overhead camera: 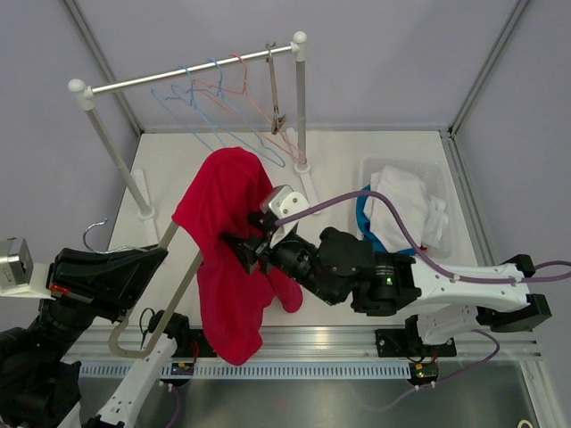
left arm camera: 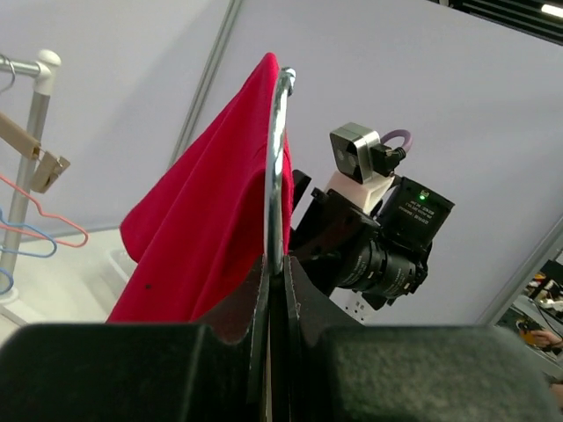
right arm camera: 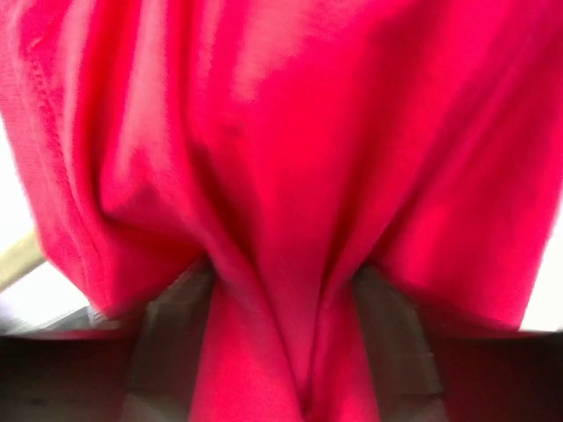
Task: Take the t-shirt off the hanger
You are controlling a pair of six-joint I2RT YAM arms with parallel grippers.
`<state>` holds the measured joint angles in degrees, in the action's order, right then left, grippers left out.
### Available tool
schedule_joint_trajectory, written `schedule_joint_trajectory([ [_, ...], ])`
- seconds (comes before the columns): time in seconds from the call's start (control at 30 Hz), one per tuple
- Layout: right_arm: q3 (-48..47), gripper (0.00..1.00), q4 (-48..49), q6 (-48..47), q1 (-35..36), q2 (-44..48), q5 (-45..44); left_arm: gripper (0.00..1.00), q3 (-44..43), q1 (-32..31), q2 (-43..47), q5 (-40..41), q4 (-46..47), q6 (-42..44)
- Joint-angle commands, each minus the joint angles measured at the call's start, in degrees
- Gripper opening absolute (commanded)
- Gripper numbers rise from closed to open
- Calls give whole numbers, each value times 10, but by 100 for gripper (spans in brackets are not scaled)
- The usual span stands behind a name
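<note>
Wide shot first: the white table (overhead camera: pixel 339 160), and at its far end the clothes rack (overhead camera: pixel 178 78), our marker for everything here. In front of the rack, toward the arm bases, hangs the big item: the red t-shirt (overhead camera: pixel 223 205). It is draped over its hanger (left arm camera: pixel 272 176) and held up off the table. Its long axis runs from just before the rack's right foot down toward the near edge. Off to the right of the rack sits the clear bin (overhead camera: pixel 401 161), with white and blue clothes in it.

Now the hands. The left gripper (left arm camera: pixel 274 290) is on the near-left side, well forward of the rack. Its jaws are pressed together on the hanger's metal wire, which rises straight up out of them with the shirt behind it.

The right gripper (overhead camera: pixel 243 248) comes in from the bin side and is buried in the cloth about midway down the shirt. In the wrist view its jaws stand apart, with a thick fold of red running down between them. The picture is blurred, but they are not biting yet.

Here's what matters. The shirt lies dead ahead of the right gripper, fold lengthwise between the jaws, and the hanger is anchored on the left. The right arm is the nearer, free one, so I'd expect a pinch, then a pull toward the bin side.
</note>
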<state>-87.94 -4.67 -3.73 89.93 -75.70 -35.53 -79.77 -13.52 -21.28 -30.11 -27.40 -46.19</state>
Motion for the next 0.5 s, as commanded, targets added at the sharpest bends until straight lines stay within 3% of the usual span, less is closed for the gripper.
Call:
schedule_joint_trajectory([
  [0.0, -4, 49, 36, -32, -8, -19, -24, 0, 11, -19, 14, -14, 48, -4],
  [0.03, 3, 8, 70, -35, -8, -11, -40, 0, 15, -23, 19, -12, 47, 0],
  [0.07, 11, 0, 76, -37, -8, -6, -50, 0, 20, -30, 22, -8, 46, 12],
  [0.27, 31, 0, 79, -95, -23, 62, -164, 0, 86, -38, 40, -27, 20, 53],
  [0.47, 4, 0, 91, -145, -115, 100, -174, 0, 158, -39, 76, -93, -36, 112],
])
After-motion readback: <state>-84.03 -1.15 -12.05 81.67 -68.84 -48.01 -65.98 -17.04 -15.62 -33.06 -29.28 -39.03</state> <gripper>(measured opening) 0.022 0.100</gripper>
